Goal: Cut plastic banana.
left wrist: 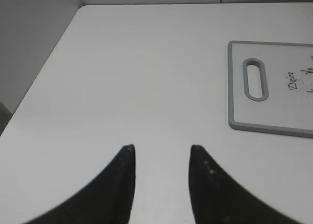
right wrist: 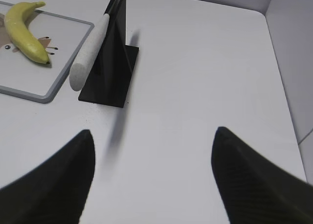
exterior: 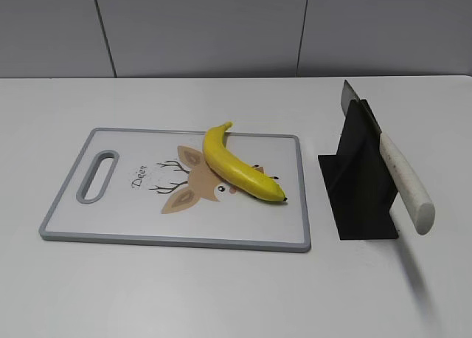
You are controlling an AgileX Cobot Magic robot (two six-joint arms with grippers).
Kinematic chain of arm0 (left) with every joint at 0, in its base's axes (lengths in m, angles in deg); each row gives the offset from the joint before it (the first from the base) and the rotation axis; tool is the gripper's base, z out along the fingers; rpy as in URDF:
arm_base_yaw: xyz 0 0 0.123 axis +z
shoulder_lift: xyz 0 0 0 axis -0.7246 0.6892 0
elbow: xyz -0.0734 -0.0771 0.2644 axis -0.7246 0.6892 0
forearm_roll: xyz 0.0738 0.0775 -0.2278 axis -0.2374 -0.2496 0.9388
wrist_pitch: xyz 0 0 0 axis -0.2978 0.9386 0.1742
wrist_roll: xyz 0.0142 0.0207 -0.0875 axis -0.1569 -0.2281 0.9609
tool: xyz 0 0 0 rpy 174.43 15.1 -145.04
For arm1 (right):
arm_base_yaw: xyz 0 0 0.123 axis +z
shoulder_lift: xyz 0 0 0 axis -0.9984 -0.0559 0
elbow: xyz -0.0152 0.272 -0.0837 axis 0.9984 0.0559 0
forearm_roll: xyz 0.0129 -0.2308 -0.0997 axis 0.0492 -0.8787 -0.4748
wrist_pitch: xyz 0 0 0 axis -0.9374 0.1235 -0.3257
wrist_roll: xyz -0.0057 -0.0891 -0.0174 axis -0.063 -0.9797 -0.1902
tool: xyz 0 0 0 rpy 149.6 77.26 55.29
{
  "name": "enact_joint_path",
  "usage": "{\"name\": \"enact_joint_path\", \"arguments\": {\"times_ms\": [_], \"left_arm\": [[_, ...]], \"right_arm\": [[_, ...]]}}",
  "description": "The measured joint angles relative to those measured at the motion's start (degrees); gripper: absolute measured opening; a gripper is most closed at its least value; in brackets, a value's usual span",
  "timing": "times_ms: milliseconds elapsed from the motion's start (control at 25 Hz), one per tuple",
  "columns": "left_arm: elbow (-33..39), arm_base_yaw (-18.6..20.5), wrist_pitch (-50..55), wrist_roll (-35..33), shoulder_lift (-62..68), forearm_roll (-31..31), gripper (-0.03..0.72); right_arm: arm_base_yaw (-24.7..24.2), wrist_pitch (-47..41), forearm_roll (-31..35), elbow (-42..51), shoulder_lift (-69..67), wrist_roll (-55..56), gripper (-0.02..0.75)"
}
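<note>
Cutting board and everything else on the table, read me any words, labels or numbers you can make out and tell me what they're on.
"Deer": script lettering on the cutting board, between its handle slot and the deer drawing.
No text shows on the plastic banana, the knife or the black knife stand.

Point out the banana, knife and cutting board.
banana [exterior: 236, 168]: exterior view, mid-body.
knife [exterior: 405, 179]: exterior view, white handle.
cutting board [exterior: 118, 205]: exterior view, bare left area.

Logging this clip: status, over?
Left gripper, right gripper open, empty. Glossy yellow plastic banana uncut on board. White-handled knife in stand. Nothing obstructing.
</note>
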Motion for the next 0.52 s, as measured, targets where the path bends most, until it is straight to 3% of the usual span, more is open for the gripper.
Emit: {"name": "enact_joint_path", "arguments": {"times_ms": [520], "left_arm": [[0.00, 0.00, 0.00, 0.05, 0.00, 0.00, 0.296]], "right_arm": [[0.00, 0.00, 0.00, 0.00, 0.00, 0.00, 0.578]]}}
